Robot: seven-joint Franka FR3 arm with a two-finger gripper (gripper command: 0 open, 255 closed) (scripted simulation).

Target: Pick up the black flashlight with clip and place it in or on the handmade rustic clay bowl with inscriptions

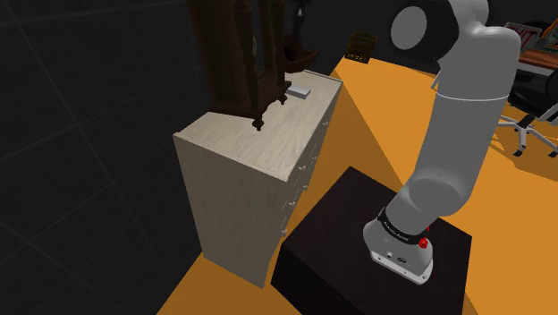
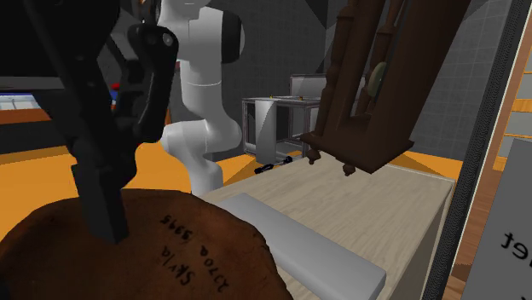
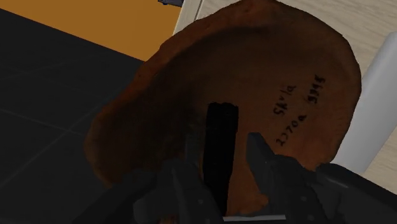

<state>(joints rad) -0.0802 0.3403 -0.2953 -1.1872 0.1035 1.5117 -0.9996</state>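
At one end of the pale wood dresser (image 2: pixel 375 204), black flashlight (image 3: pixel 221 121) upright and clamped in the pincer (image 3: pixel 222 153), hanging over the hollow of the brown inscribed clay bowl (image 3: pixel 273 63), flat white slab (image 2: pixel 298 247) just beside the bowl, dark wooden clock (image 2: pixel 375 85) mid-dresser.

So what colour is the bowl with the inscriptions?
The bowl is reddish brown with dark inscriptions, clearest in the wrist view.
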